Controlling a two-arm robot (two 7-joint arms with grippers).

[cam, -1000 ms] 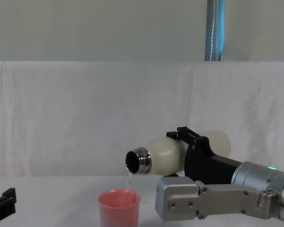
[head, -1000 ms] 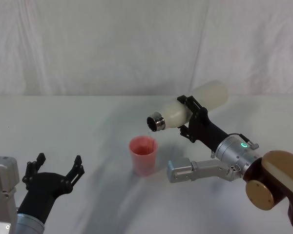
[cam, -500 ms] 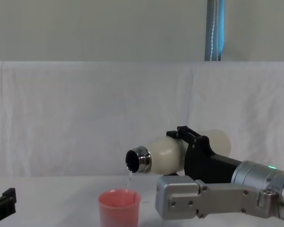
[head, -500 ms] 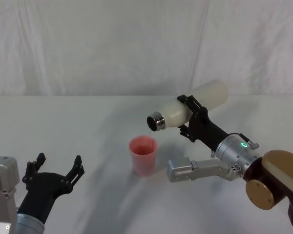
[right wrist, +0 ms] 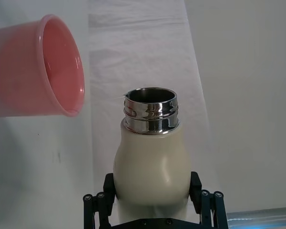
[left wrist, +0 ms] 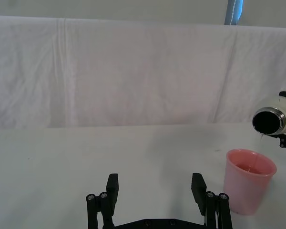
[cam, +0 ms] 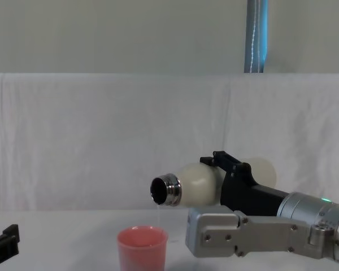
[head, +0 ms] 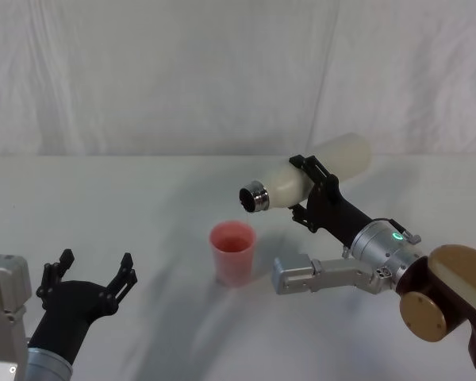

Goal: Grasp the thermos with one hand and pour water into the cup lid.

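Head view — the right claw (head: 308, 187) is clamped around the body of the thermos (head: 301, 180), which is held nearly horizontal above the surface (head: 127, 198), its steel neck aimed toward the cup lid (head: 233, 252) standing upright just below and ahead of the mouth. The left claw (head: 91, 278) is parked low at the robot's left, fingers spread apart and holding nothing.

Left wrist view: the cup lid (left wrist: 250, 187) is seen resting on the surface, with the dark open mouth of the thermos (left wrist: 271, 119) above its far rim; a drop appears to hang from the lip.

Right wrist view: the fingers (right wrist: 101, 202) are seen pressed against either side of the thermos (right wrist: 151, 176), below its shoulder.

Chest view — a thin thread of water falls from the neck of the thermos (cam: 186, 186) into the cup lid (cam: 142, 248).

The thermos is judged rigid, smooth and rather slippery, so a mid-body hold suits it; the cup lid looks light and easily tipped.
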